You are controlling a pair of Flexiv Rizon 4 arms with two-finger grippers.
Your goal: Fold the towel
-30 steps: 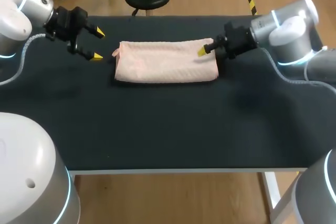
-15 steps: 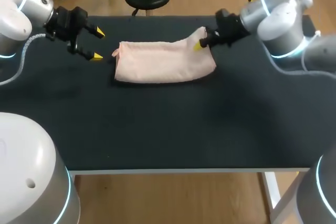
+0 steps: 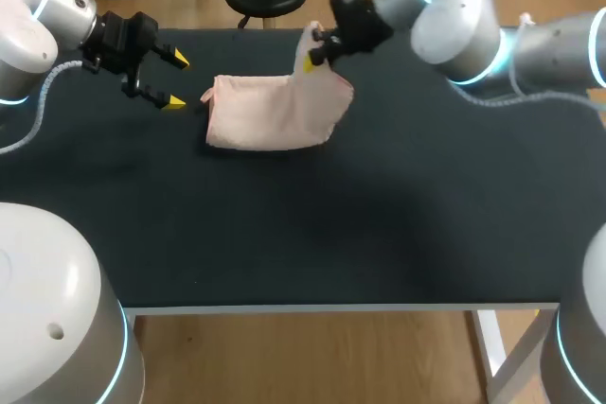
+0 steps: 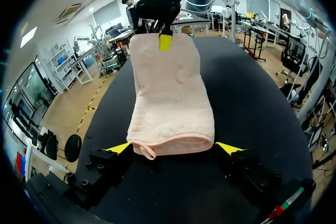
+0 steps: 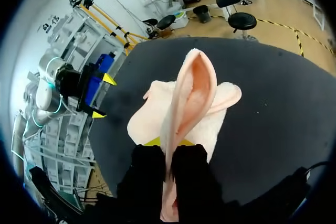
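**A:** Why is one end of the towel (image 3: 270, 115) in the air?

**B:** The right tool (image 3: 311, 59) pinches it above the tabletop (image 3: 331, 224), likely to fold it over the flat half.

**A:** And the left tool (image 3: 177, 80)?

**B:** Spread wide and empty, beside the resting end.

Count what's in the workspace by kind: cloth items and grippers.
towel: 1 (pink)
grippers: 2 (left gripper open beside the towel; right gripper shut on the towel's raised end)
Total: 3
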